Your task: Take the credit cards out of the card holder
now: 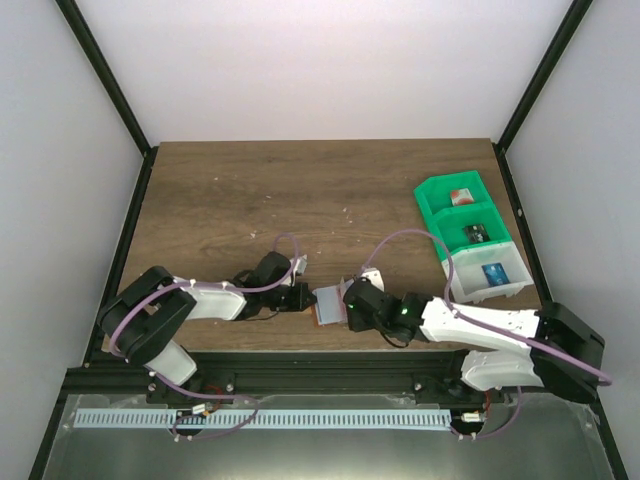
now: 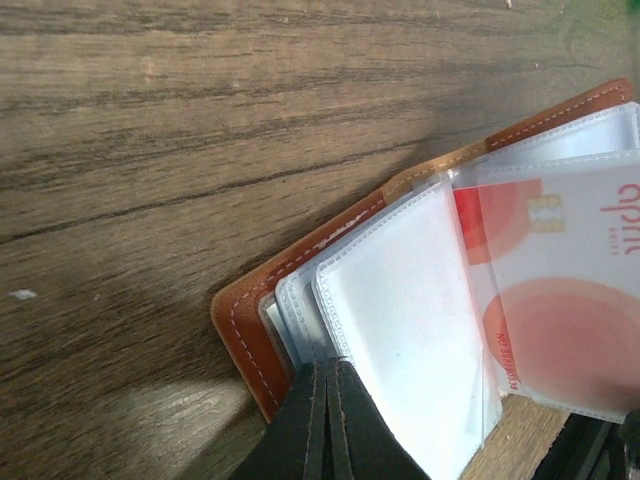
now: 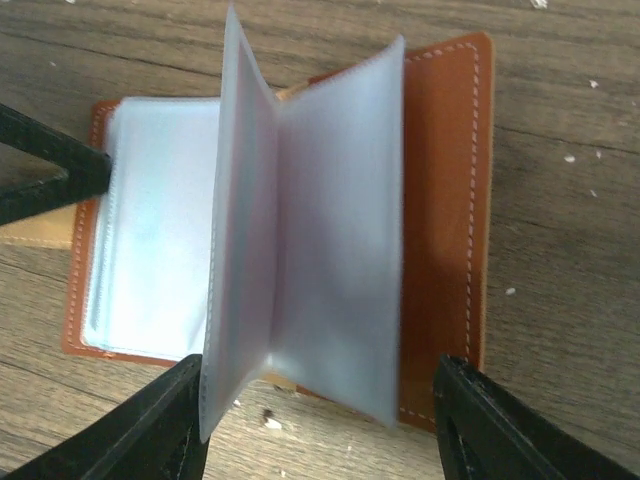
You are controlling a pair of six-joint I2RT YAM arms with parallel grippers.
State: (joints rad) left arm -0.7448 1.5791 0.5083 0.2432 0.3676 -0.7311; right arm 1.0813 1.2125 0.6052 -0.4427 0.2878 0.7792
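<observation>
The card holder [image 1: 327, 304] lies open near the table's front edge, between both grippers. In the left wrist view its brown leather edge [image 2: 243, 335] frames clear sleeves, and one sleeve holds a red-and-white credit card [image 2: 560, 300]. My left gripper [image 2: 330, 368] is shut, its joined tips pressing on the sleeves' edge. In the right wrist view two frosted sleeves [image 3: 310, 240] stand up from the holder [image 3: 445, 200]. My right gripper [image 3: 320, 430] is open, with its fingers on either side of those sleeves and apart from them.
At the right stand two green bins [image 1: 432, 192] and a white bin [image 1: 462, 285]. A red-and-white card [image 1: 461, 195], a dark card [image 1: 476, 234] and a blue card [image 1: 493, 272] lie in them, one each. Bare wood stretches behind the holder.
</observation>
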